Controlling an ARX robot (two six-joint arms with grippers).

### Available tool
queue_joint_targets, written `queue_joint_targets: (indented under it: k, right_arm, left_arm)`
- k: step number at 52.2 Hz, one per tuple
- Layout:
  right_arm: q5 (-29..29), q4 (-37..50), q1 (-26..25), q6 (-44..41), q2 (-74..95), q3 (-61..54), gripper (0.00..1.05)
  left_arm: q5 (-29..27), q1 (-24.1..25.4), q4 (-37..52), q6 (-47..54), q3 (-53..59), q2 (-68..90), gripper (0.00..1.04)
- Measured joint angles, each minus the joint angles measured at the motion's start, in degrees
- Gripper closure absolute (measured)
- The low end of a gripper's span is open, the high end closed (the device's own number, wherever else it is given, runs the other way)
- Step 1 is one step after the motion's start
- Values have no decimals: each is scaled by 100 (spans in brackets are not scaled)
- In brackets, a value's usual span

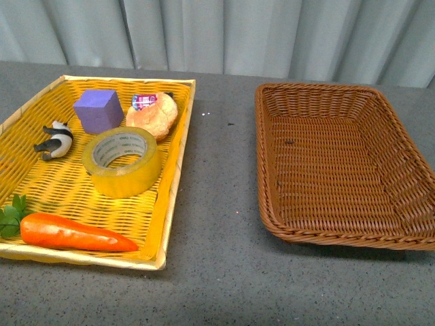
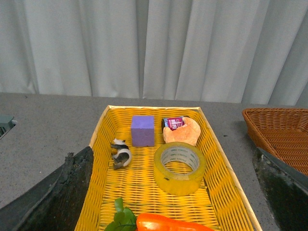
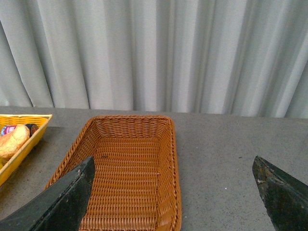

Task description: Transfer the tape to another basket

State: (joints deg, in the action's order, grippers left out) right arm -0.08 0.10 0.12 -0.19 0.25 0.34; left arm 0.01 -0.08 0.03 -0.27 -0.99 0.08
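A: Position of the wide roll of translucent yellow packing tape?

B: In the shallow bright yellow woven tray, on the left of the grey surface. It lies flat, white printed core facing up, toward the tray's right wall. Nothing grips it.

A: Neighbours in the tray?

B: Purple foam cube and a pale orange bread roll just behind the tape. A small red-and-blue packet sits tucked against the roll. A black-and-white panda figurine lies left of the tape, apart from it. An orange carrot with green leaves lies along the near edge.

A: The deep rectangular basket of dark brown woven wicker?

B: Right of the tray, well apart from it, with bare surface between them.

A: Left hand?

B: Seen from its wrist view only. The fingers are spread wide and hold nothing. Tray and tape show between them, farther off.

A: Right hand?

B: The same, with fingers wide apart and nothing held. The brown basket shows between them. Neither arm appears in the front view.
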Motion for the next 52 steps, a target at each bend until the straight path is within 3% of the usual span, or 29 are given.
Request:
queue_joint_targets:
  k: [52]
  right_arm:
    - [0,0,0,0,0,0,9]
  left_arm:
    - [0,0,0,0,0,0,7]
